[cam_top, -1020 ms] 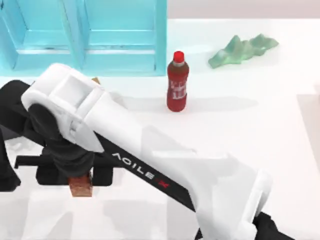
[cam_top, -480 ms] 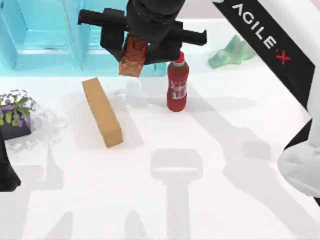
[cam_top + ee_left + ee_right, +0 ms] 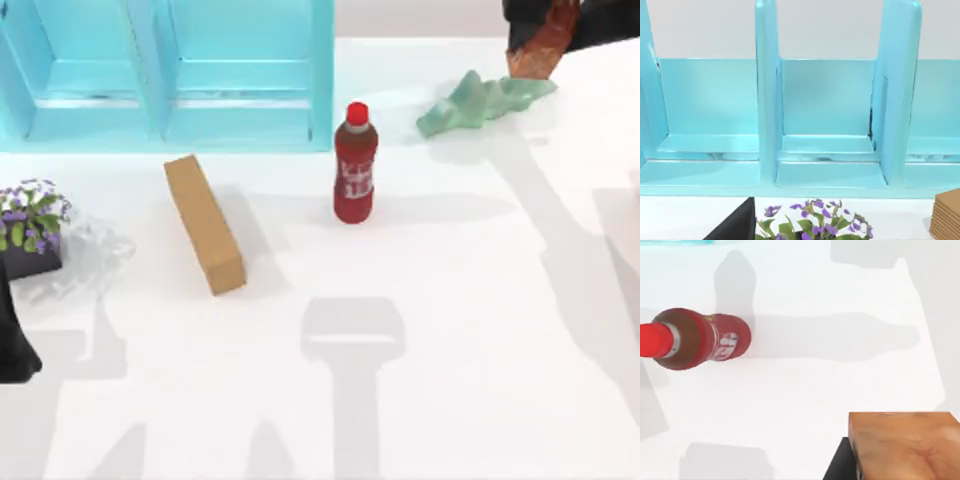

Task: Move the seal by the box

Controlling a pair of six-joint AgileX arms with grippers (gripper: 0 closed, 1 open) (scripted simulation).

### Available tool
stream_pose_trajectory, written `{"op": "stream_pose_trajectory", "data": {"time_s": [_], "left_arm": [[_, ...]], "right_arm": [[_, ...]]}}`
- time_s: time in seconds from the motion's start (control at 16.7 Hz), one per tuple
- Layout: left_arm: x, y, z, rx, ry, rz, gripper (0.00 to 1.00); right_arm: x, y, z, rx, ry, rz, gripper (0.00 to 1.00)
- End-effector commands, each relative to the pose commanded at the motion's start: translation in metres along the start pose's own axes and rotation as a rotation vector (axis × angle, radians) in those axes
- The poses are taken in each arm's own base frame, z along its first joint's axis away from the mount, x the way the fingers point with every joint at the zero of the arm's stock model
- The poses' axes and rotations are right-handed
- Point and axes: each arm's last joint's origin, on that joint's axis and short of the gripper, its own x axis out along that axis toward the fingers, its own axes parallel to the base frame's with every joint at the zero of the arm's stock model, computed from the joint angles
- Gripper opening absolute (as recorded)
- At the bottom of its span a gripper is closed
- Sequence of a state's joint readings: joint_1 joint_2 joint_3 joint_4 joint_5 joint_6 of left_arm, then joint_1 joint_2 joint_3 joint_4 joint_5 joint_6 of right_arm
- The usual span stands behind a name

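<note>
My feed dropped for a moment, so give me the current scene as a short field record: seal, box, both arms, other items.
seal: held off the table at the top view's far right edge, above the green figure
right gripper: shut on the seal
box: lying flat on the table, left of the bottle
seal to box: far apart, not yet placed
left gripper: parked at the table's left, near the flower pot, facing the teal cabinet

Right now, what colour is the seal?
Mottled reddish-brown, glossy: the seal shows best in the right wrist view, held in the right hand.
</note>
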State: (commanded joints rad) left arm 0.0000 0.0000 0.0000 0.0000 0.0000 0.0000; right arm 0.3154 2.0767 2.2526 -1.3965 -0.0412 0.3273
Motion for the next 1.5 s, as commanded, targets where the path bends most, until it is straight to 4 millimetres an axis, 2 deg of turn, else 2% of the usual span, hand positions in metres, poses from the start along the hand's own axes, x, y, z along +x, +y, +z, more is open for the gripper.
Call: {"op": "stream_pose_trajectory", "data": {"time_s": [0.24, 0.36, 0.48, 0.9, 1.5], "left_arm": [[0.000, 0.000, 0.000, 0.000, 0.000, 0.000, 1.00], [0.000, 0.000, 0.000, 0.000, 0.000, 0.000, 1.00], [0.000, 0.000, 0.000, 0.000, 0.000, 0.000, 1.00], [0.000, 0.000, 0.000, 0.000, 0.000, 0.000, 1.00], [0.000, 0.000, 0.000, 0.000, 0.000, 0.000, 1.00]], "right_arm": [[0.031, -0.077, -0.012, 0.002, 0.116, -0.092, 0.00], [0.043, -0.102, -0.019, 0.004, 0.162, -0.116, 0.00], [0.049, -0.115, -0.024, 0.005, 0.188, -0.127, 0.00], [0.055, -0.116, -0.026, 0.004, 0.196, -0.128, 0.00], [0.099, -0.123, -0.037, 0.006, 0.190, -0.129, 0.00]]}}
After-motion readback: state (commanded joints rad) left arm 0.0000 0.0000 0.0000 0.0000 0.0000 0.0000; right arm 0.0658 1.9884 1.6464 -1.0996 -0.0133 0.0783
